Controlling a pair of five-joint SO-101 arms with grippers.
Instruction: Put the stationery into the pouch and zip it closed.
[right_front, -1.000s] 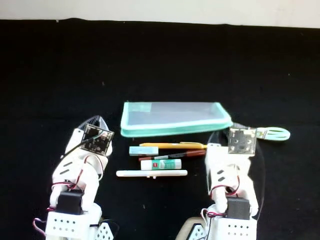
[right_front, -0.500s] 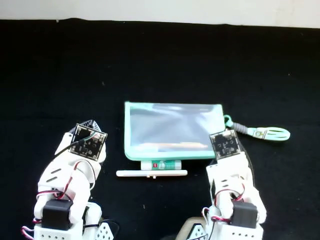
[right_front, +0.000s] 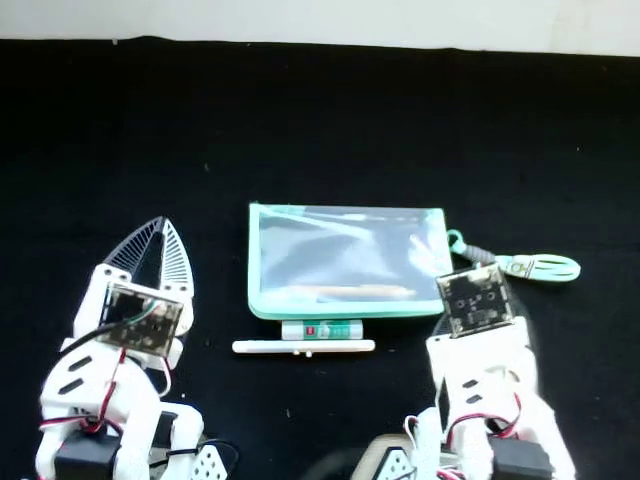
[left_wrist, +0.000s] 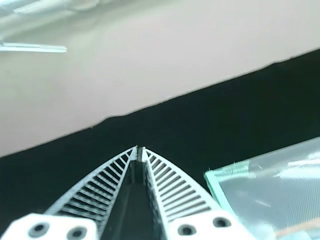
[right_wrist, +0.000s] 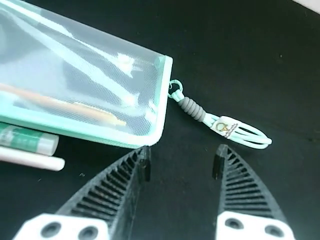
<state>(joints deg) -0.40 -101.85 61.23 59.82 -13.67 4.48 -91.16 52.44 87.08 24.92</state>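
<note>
The translucent pouch (right_front: 345, 255) with mint edging lies flat at the table's middle, and a yellow pen (right_front: 350, 292) shows through it near its front edge. A glue stick (right_front: 322, 328) and a white pen (right_front: 303, 347) lie just in front of the pouch. Its zip strap (right_front: 530, 267) trails off to the right. My left gripper (right_front: 160, 238) is shut and empty, left of the pouch and apart from it (left_wrist: 138, 148). My right gripper (right_wrist: 182, 159) is open and empty, near the pouch's (right_wrist: 85, 90) front right corner and short of the strap (right_wrist: 235, 127).
A black cloth covers the table, and a pale wall (right_front: 320, 18) runs along its far edge. Both arm bases stand at the near edge. Open cloth lies behind the pouch and to either side.
The pouch, raised along its front edge a second ago, dropped flat over the pens in front of it. Both arms then rose.
</note>
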